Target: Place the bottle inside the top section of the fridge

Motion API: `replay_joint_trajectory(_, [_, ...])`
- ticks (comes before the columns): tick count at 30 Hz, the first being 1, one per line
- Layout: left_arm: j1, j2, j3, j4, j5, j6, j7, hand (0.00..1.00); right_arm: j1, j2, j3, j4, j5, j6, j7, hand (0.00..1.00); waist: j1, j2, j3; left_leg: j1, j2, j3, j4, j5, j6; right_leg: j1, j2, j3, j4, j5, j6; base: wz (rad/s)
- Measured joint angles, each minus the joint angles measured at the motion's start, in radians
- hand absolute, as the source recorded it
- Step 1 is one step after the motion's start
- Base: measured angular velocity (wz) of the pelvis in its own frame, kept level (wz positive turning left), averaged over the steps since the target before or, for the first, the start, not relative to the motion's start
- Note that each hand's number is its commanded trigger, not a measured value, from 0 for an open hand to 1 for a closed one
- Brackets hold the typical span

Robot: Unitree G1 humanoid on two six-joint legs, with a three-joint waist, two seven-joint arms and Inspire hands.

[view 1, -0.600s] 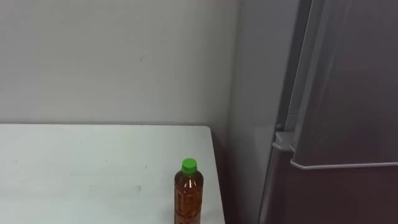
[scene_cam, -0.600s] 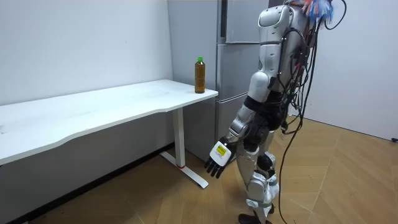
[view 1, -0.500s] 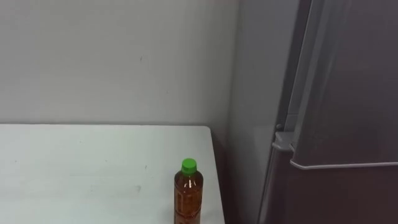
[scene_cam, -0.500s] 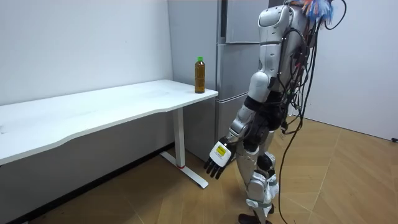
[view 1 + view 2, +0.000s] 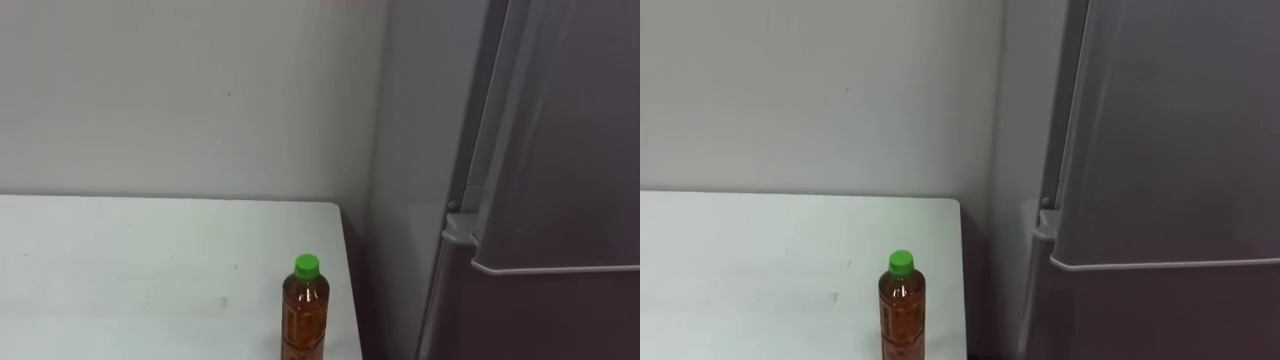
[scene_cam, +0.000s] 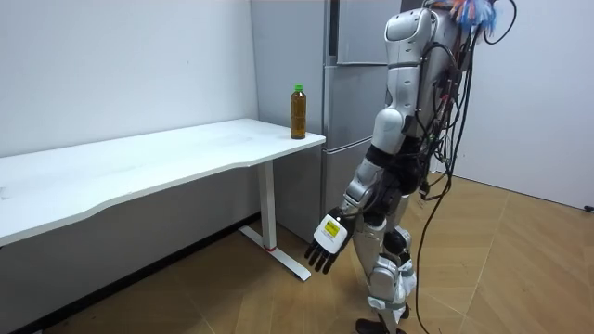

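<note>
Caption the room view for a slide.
Robot stands by the grey fridge, left hand hanging open; amber green-capped bottle upright at the corner of the white table.

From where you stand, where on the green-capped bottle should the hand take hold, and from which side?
Grip the bottle by its straight amber body, below the green cap. It stands upright by the right edge of the white table, the fridge just beyond, so come level from the near side, probably with the left hand.

You're looking at a bottle of clear, glossy plastic with a smooth green plastic cap. The table is white, matt and smooth on top. The fridge shows grey metal with a soft sheen; the floor is satin wood.
</note>
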State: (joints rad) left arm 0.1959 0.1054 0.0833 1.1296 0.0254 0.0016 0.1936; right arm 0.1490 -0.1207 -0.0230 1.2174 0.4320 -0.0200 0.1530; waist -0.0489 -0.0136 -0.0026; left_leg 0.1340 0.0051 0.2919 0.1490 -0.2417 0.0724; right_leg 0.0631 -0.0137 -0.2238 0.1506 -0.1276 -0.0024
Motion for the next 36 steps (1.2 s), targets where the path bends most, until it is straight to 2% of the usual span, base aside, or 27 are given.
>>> replay_joint_trajectory(6, [0.010, -0.002, 0.073, -0.001, -0.028, 0.000, 0.054, 0.00, 0.007, 0.000, -0.007, -0.006, -0.001, -0.001, -0.001, 0.00, 0.002, 0.005, -0.0010, 0.003, 0.000, -0.003, 0.001, 0.000, 0.000, 0.008, 0.002, 0.003, 0.002, 0.000, 0.000, 0.00])
replay_joint_trajectory(7, [0.010, -0.001, 0.089, -0.001, -0.037, 0.000, 0.063, 0.00, 0.007, 0.000, -0.012, -0.006, -0.002, -0.001, 0.001, 0.00, 0.003, 0.013, -0.0039, 0.003, 0.000, -0.004, 0.001, 0.000, -0.001, 0.007, 0.002, 0.002, 0.004, 0.000, 0.000, 0.00])
replay_joint_trajectory(9, [0.009, 0.000, 0.113, 0.000, -0.060, -0.001, 0.078, 0.00, 0.006, -0.001, -0.021, -0.006, -0.006, 0.000, 0.003, 0.00, 0.003, 0.018, -0.0043, 0.004, 0.001, -0.004, 0.001, 0.000, -0.001, 0.006, 0.001, 0.001, 0.006, 0.001, 0.000, 0.00])
replay_joint_trajectory(11, [0.009, 0.003, 0.132, -0.001, -0.126, -0.002, 0.090, 0.00, 0.009, -0.002, -0.034, -0.006, -0.005, 0.000, 0.003, 0.00, 0.003, 0.021, -0.0004, 0.009, 0.000, -0.005, 0.001, -0.001, -0.001, 0.007, 0.001, 0.001, 0.012, 0.001, 0.000, 0.00])
replay_joint_trajectory(15, [0.009, 0.006, 0.151, -0.026, -0.219, -0.004, 0.121, 0.00, 0.008, -0.004, -0.043, -0.011, -0.005, -0.001, 0.002, 0.00, 0.003, 0.029, 0.0003, 0.011, 0.000, -0.004, 0.002, -0.002, -0.001, 0.006, -0.001, 0.003, 0.023, -0.002, -0.001, 0.00])
replay_joint_trajectory(18, [0.009, 0.007, 0.185, -0.081, -0.290, -0.008, 0.143, 0.00, 0.013, -0.005, -0.053, -0.013, -0.008, -0.001, 0.002, 0.00, 0.005, 0.032, -0.0006, 0.014, 0.000, -0.005, 0.003, -0.002, -0.001, 0.011, 0.000, 0.004, 0.023, -0.002, -0.002, 0.00])
replay_joint_trajectory(23, [0.009, 0.035, 0.200, -0.196, -0.372, -0.029, 0.203, 0.00, 0.024, -0.008, -0.087, -0.021, -0.013, -0.001, 0.002, 0.00, 0.007, 0.043, 0.0002, 0.019, 0.000, -0.010, 0.004, -0.002, -0.001, 0.020, 0.000, 0.003, 0.022, -0.002, -0.002, 0.03])
replay_joint_trajectory(29, [-0.008, 0.038, 0.199, -0.308, -0.452, -0.055, 0.252, 0.00, 0.028, -0.013, -0.088, -0.036, -0.038, -0.002, 0.002, 0.00, 0.011, 0.051, 0.0006, 0.020, 0.000, -0.016, 0.004, -0.002, -0.001, 0.018, 0.001, 0.012, 0.022, -0.002, -0.002, 0.00])
replay_joint_trajectory(31, [-0.010, 0.038, 0.200, -0.348, -0.461, -0.060, 0.271, 0.00, 0.028, -0.013, -0.092, -0.040, -0.046, -0.005, 0.001, 0.00, 0.013, 0.058, -0.0022, 0.019, 0.000, -0.016, 0.005, -0.002, -0.001, 0.017, 0.001, 0.013, 0.022, -0.002, -0.002, 0.00])
replay_joint_trajectory(33, [-0.015, 0.040, 0.201, -0.402, -0.468, -0.073, 0.292, 0.00, 0.029, -0.014, -0.092, -0.041, -0.047, -0.006, 0.000, 0.00, 0.019, 0.063, -0.0039, 0.016, 0.000, -0.015, 0.005, -0.002, -0.001, 0.011, 0.001, 0.015, 0.024, -0.002, -0.002, -0.02])
replay_joint_trajectory(35, [-0.039, 0.045, 0.213, -0.467, -0.490, -0.097, 0.322, 0.00, 0.029, -0.017, -0.096, -0.046, -0.060, -0.012, 0.000, 0.00, 0.025, 0.065, 0.0024, 0.015, 0.000, -0.015, 0.005, -0.001, -0.001, 0.003, 0.000, 0.010, 0.038, -0.002, -0.002, 0.00])
replay_joint_trajectory(36, [-0.047, 0.046, 0.219, -0.503, -0.506, -0.114, 0.340, 0.00, 0.029, -0.018, -0.097, -0.051, -0.076, -0.014, 0.000, 0.00, 0.026, 0.066, 0.0025, 0.014, 0.000, -0.015, 0.005, -0.002, -0.001, 0.003, -0.001, 0.007, 0.038, -0.002, -0.002, 0.00])
